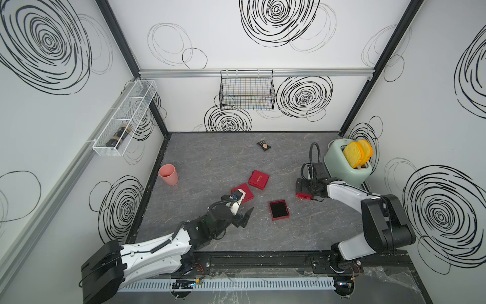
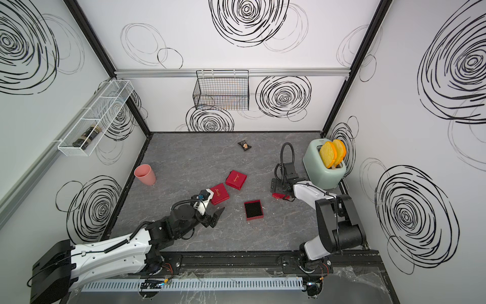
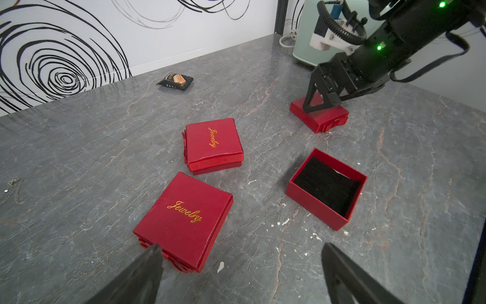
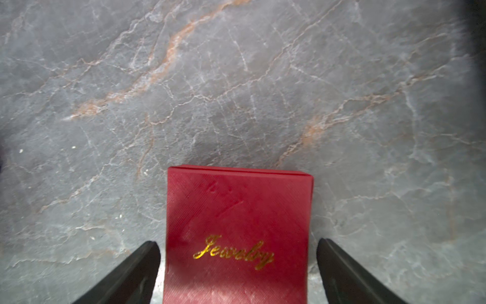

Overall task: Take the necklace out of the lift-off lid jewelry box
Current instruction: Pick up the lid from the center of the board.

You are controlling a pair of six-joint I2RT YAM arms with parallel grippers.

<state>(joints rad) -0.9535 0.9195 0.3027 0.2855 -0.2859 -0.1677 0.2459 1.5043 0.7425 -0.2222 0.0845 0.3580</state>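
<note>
The grey marbled table [image 1: 210,163] carries a pink cup [image 1: 168,174] upright near its left edge, a dark snack packet [image 1: 264,145] toward the back and a mint toaster [image 1: 347,168] in the right back corner. Mid-table lie two shut red boxes, the far box [image 1: 258,180] and the near box [image 1: 243,189], just beside each other without touching. To their right sits the open box [image 1: 279,209] (black lining showing), with its lid [image 1: 302,196] further right. The necklace [image 3: 14,189] lies on bare table, well apart from the boxes.
</note>
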